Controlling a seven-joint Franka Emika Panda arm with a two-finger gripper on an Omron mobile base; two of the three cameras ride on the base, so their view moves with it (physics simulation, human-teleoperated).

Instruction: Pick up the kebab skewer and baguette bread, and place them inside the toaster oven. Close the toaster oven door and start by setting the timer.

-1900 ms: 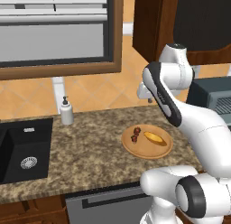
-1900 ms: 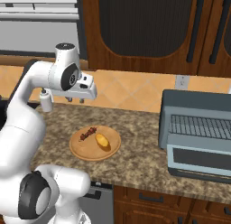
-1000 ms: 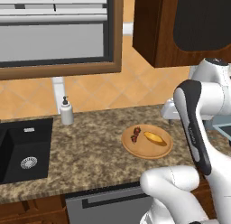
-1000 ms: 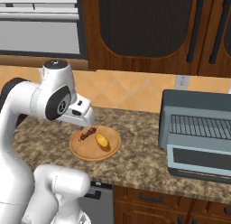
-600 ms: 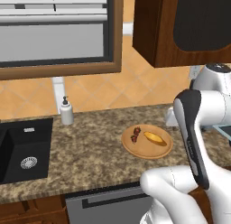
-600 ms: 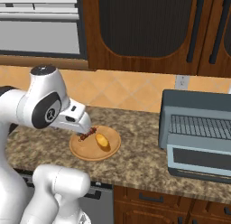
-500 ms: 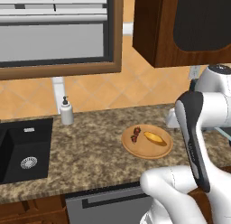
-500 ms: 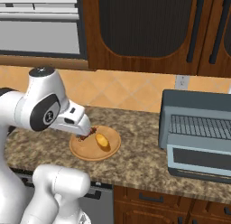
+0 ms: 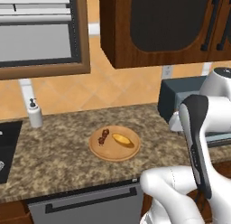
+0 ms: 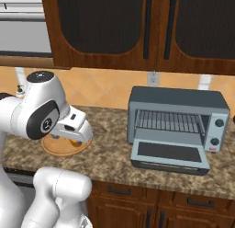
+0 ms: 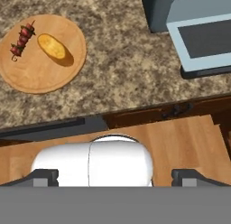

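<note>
Granite counter (image 9: pixel 58 155) is carrying everything, running along the orange-tiled wall under dark wooden cabinets (image 10: pixel 137 29). Round wooden plate (image 11: pixel 43 69) is sitting on the counter toward its front edge, and both foods are lying on it, side by side and just apart: the skewer (image 11: pixel 22 39) of dark red chunks toward the plate's rim, and the baguette (image 11: pixel 55 48), golden-yellow, nearer the plate's middle. In the left base view the skewer (image 9: pixel 104 136) is lying left of the baguette (image 9: pixel 124 140), with the plate (image 9: pixel 113 153) above a grey dishwasher front (image 9: pixel 85 205). A soap dispenser (image 9: pixel 34 114) is standing near the counter's back edge, well apart from the plate, beside the dark sink (image 9: pixel 6 144) at the counter's left end. The oven (image 10: pixel 176 119) is standing toward the counter's right end, its back near the wall, with a wire rack showing inside and two knobs on its right panel. Its door (image 10: pixel 170 156) is hanging fully open, lying flat and reaching out toward the counter's front edge. In the hand view the gripper (image 11: pixel 115 177) is hovering high above the counter's front edge, between plate and oven, its fingers (image 11: pixel 43 177) standing spread wide apart with nothing between them. In the right base view the arm is covering part of the plate (image 10: pixel 57 151).
</note>
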